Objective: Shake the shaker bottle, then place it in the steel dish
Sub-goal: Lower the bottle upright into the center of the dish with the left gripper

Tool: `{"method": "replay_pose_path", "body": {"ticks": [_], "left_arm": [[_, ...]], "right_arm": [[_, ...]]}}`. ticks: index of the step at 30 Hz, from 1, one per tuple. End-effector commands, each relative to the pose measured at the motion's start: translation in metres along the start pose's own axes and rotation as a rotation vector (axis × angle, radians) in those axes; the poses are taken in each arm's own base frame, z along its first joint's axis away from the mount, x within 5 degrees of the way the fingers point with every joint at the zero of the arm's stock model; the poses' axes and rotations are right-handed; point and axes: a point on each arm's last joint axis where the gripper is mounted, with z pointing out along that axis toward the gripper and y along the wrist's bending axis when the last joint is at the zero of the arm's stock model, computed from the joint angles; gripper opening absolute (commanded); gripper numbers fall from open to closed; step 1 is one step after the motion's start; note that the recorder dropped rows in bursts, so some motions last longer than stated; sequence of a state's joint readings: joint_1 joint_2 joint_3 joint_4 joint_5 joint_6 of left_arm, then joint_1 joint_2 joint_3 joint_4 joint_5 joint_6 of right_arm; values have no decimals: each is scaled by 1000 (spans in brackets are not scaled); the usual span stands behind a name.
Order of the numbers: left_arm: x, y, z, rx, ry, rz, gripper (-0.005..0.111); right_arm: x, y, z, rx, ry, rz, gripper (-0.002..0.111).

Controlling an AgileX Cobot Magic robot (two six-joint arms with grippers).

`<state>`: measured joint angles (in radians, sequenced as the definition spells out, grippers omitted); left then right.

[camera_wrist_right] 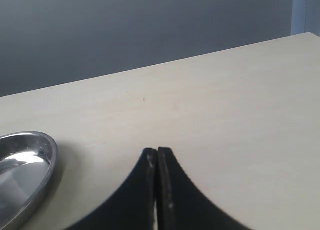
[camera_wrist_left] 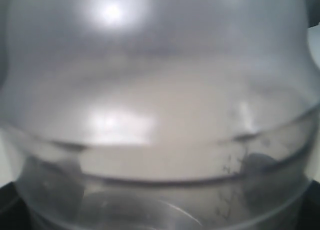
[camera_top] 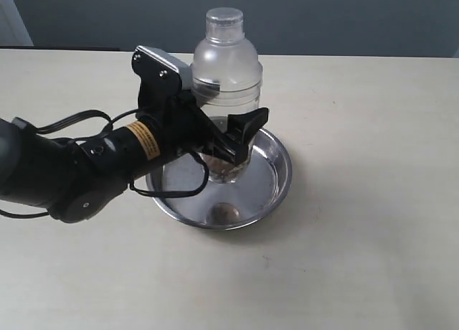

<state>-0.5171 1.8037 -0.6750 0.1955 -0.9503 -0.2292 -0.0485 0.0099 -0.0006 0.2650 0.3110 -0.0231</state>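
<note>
The clear shaker bottle stands upright over the steel dish, with brown and white grains at its bottom. Its base looks slightly above the dish floor, where a reflection of the grains shows. My left gripper reaches in from the left and is shut on the bottle's lower body; one black finger crosses its front. Up close, the shaker bottle fills the left wrist view. My right gripper is shut on nothing, over bare table beside the steel dish. It is out of the exterior view.
The pale table stretches all round the dish. A dark wall runs behind its far edge. The left arm's cables loop down over the dish's left rim.
</note>
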Motion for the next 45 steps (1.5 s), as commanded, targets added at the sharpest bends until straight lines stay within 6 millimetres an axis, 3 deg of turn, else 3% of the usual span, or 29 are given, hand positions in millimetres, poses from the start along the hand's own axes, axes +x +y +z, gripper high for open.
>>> {"method": "replay_pose_path", "body": {"ticks": [1,16,22,27,31,39,45], "left_arm": [[6,4,5,-15,-78,-26,0],[22,15,9,-112,-83,-9,0],[42,20,12,-131,-42,-20,0],[43,19,12,-123,-44,-17,2],[45,17,13,-103,-28,-5,19],[46,16,13,-92,-18,18,77],[46,14,13,-64,-12,32,96]], "right_arm": [[0,0,0,-3,-9,-4,-1],[0,0,0,-3,-9,-4,-1],[0,0,0,-3,-9,-4,-1],[0,0,0,-3,-9,-4,-1],[0,0,0,-3,-9,-4,-1],[0,0,0,-3,-9,-4,-1],[0,0,0,-3,-9,-4,-1]]}}
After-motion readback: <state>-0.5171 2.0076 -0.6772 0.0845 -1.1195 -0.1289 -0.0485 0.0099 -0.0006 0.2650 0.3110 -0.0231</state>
